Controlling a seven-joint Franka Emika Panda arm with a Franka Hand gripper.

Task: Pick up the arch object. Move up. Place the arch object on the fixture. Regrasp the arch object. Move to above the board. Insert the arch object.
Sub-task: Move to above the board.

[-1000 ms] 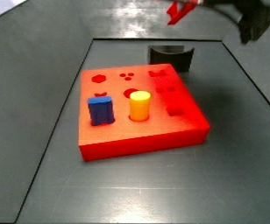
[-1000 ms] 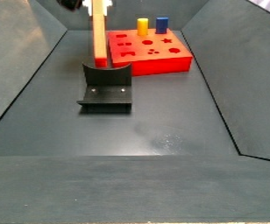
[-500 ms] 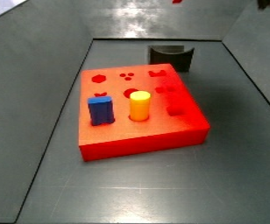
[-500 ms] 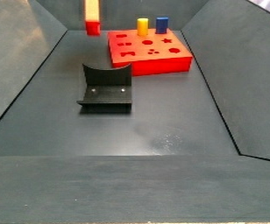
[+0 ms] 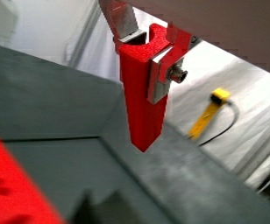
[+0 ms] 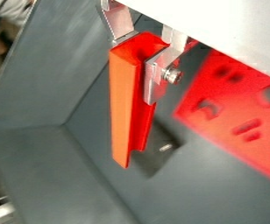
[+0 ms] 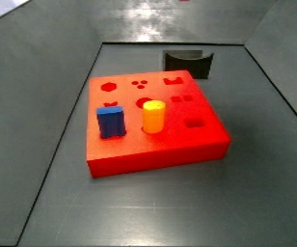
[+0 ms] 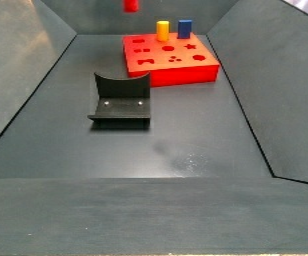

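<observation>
In both wrist views my gripper (image 5: 141, 42) (image 6: 142, 44) is shut on the upper end of the arch object (image 5: 141, 96) (image 6: 124, 105), a long slim red bar hanging straight down from the fingers. It hangs high above the floor. In a side view only the bar's lower tip (image 8: 131, 5) shows at the frame's upper edge; the gripper itself is above the frame. The dark fixture (image 7: 190, 63) (image 8: 121, 98) stands bare on the floor beside the red-orange board (image 7: 158, 147) (image 8: 170, 70). Part of the board (image 6: 237, 96) lies below the bar.
A blue block (image 7: 110, 122) (image 8: 185, 28) and a yellow-orange cylinder (image 7: 152, 117) (image 8: 162, 30) stand upright in the board. Sloped grey walls enclose the floor (image 8: 184, 150). A yellow tool with a black cable (image 5: 208, 114) lies outside the wall.
The gripper has climbed with the arch object, from just above the fixture up past the top of both side views. Only the bar's tip still shows.
</observation>
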